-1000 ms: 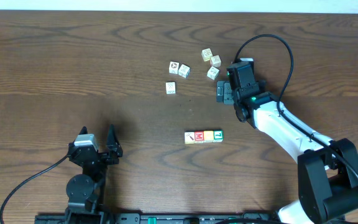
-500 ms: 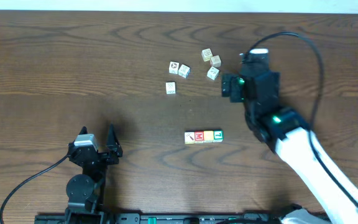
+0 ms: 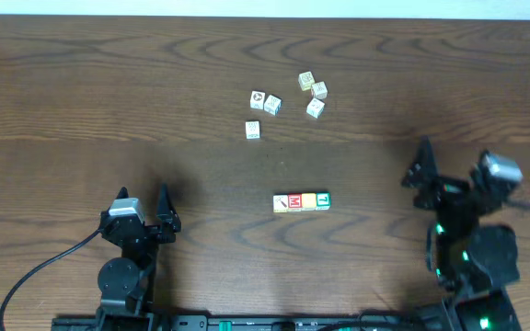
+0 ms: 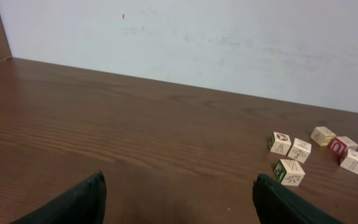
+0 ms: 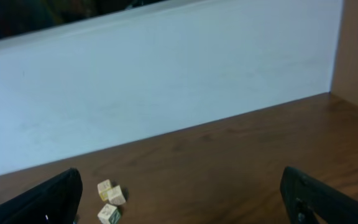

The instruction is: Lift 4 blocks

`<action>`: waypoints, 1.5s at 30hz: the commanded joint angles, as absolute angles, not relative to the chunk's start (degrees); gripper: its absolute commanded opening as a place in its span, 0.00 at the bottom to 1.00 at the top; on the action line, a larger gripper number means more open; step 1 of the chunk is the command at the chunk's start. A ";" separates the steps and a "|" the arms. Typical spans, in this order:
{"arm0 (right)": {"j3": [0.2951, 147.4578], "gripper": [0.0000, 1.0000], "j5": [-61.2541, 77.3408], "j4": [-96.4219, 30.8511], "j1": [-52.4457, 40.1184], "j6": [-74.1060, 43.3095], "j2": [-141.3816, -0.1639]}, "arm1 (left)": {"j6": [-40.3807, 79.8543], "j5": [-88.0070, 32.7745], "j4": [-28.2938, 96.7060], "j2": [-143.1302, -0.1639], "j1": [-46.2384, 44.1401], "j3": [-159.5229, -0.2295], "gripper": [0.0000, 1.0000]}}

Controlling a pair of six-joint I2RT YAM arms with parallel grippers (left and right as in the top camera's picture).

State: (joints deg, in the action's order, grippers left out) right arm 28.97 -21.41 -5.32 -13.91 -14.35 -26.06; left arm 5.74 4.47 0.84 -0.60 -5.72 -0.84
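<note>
The blocks point(image 3: 302, 201) sit in a row on the table point(image 3: 63, 92), between and well apart from the left fingers point(image 3: 166, 213) and right fingers point(image 3: 422, 175). Both pairs are spread wide and empty. The wrist views cut both pairs off at the bottom edge.

Overhead straight down on table point(image 3: 109, 92), wrist views low, facing back wall point(image 4: 229, 43), all sharing cream cubes point(image 3: 272, 105)

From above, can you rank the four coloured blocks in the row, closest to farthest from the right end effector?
1. green block, the row's right end, toward the right end effector
2. yellow block, next to it
3. red block, left of centre
4. pale block, the row's left end
</note>
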 commanded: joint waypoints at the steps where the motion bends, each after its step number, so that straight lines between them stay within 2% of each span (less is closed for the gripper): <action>1: 24.82 0.99 -16.21 -4.82 -10.68 -15.86 -19.05 | 5.39 6.48 3.64 -0.30 -5.43 -0.23 0.76; 15: 8.88 0.99 -15.07 -2.92 -7.88 -19.11 -0.30 | 5.39 6.48 3.64 -0.30 -5.43 -0.23 0.76; 25: 0.80 0.99 -14.92 2.66 -7.05 -19.25 -0.25 | 5.39 6.48 3.64 -0.30 -5.43 -0.23 0.76; 34: 0.32 0.99 -8.12 -3.14 -0.58 -16.64 -0.23 | 5.39 6.48 3.64 -0.30 -5.43 -0.23 0.76; 45: 0.30 0.99 -6.13 -4.27 -0.40 -5.87 -0.23 | 5.39 6.48 3.64 -0.30 -5.43 -0.23 0.76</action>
State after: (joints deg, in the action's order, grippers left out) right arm 0.40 -8.14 -3.42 -1.02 -10.70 -0.67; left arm 5.76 4.49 0.86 -0.60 -5.72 -0.84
